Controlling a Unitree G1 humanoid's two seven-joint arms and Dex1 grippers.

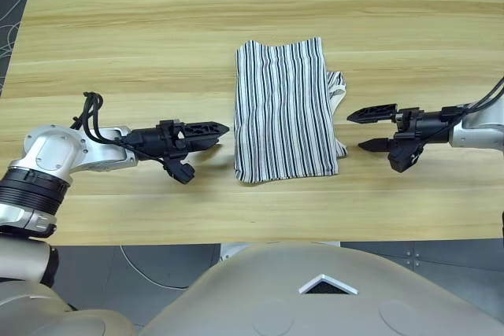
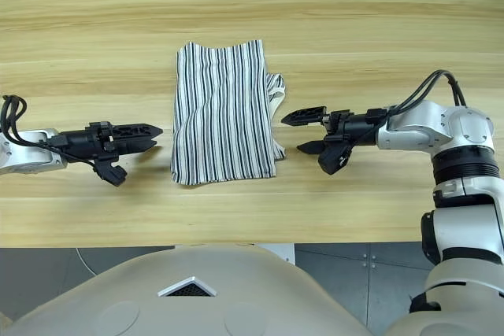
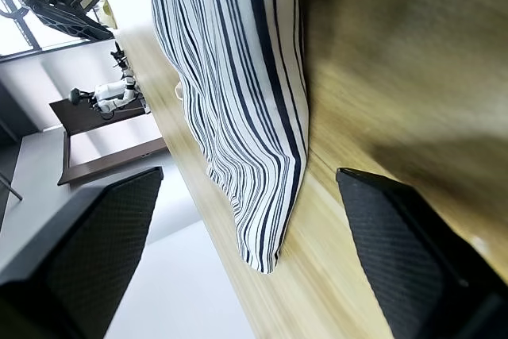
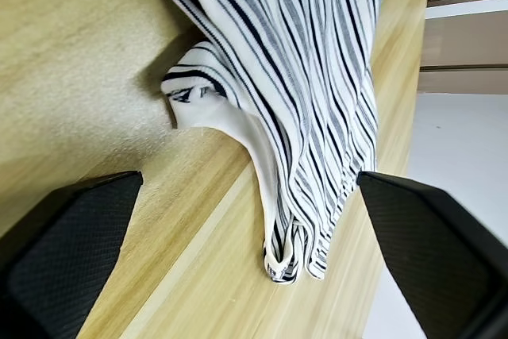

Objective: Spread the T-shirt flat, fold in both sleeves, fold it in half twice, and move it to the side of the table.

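T-shirt (image 1: 285,112) lies mid-table (image 1: 118,37), folded narrow, long axis pointing away from the robot. Left gripper (image 1: 223,127) and right gripper (image 1: 356,131), both open, flank its long edges, about equally close.

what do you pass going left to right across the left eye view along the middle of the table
left gripper → striped T-shirt, folded → right gripper
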